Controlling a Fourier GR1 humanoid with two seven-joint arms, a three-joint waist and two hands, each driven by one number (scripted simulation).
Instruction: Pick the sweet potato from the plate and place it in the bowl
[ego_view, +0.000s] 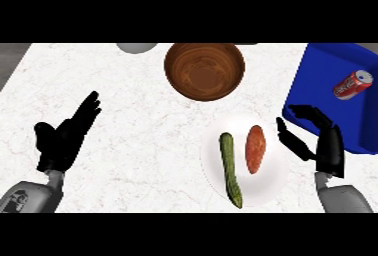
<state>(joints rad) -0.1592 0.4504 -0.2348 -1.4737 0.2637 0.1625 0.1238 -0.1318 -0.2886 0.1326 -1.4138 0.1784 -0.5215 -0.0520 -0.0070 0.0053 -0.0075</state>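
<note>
The white marbled desk (133, 100) fills the view and carries everything. A blue bin (336, 95) sits just behind and beyond the right robot hand (325, 142), running off the right edge; a red soda can (353, 85) lies on its side inside it, well above that hand's fingertips. The brown wooden bowl (204, 71) stands farther out than both hands, up and to the left of the right robot hand and well to the right of the left robot hand's fingertips.

A white plate (273, 172) lies just to the left of the right robot hand, its rim close to the hand's thumb, and well apart from the left robot hand (65, 137). On it the sweet potato (255, 149) rests lengthwise on the side nearer the right robot hand, not touched by it. A long green cucumber (231, 170) lies beside it on the plate's far side from that hand, its lower end reaching over the plate's near rim.

The left robot hand is spread, fingers straight and pointing up and to the right, holding nothing. The right robot hand is also open, fingers slightly bent toward the plate, thumb apart, holding nothing.

A pale grey round thing (136, 47) shows partly at the desk's far edge, left of the bowl.
</note>
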